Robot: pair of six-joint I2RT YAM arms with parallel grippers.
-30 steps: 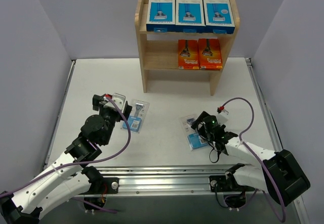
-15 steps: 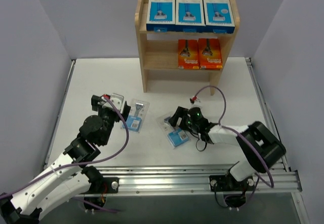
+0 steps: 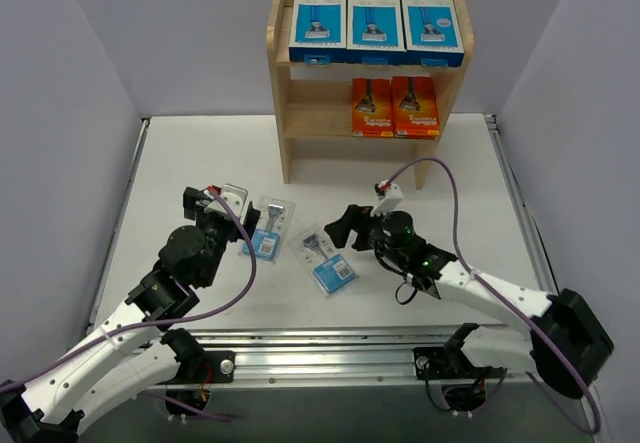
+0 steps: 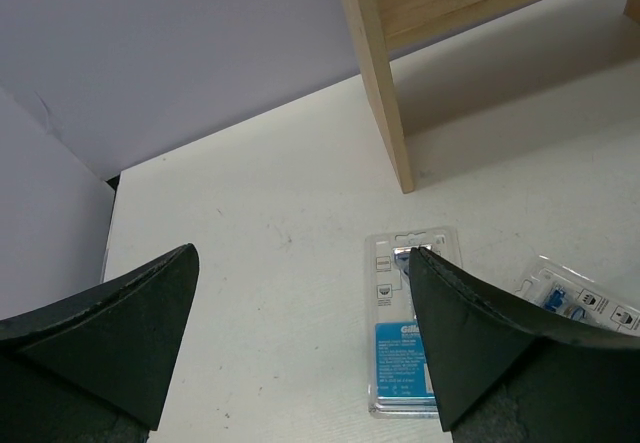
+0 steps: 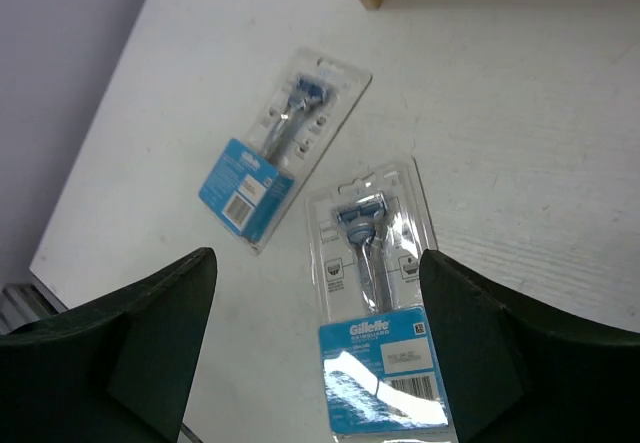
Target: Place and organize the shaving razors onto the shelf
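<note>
While hanging low at frame centre, spread wide and gripping nothing, lining up the right tool (image 3: 345, 225) over one blister card (image 3: 327, 261) lying flat on the table (image 3: 200, 153). Poising the left tool (image 3: 232, 203), likewise spread and bare, just beside a second blister card (image 3: 270, 228) left of centre. Showing three blue-and-white boxes (image 3: 372, 25) on the top tier of the shelf (image 3: 281, 113), upper middle, and two orange boxes (image 3: 393, 106) on the middle tier. Judging the step as approaching a pick-up; next probably calling for lowering, pinching a card edge, then carrying shelfward.
</note>
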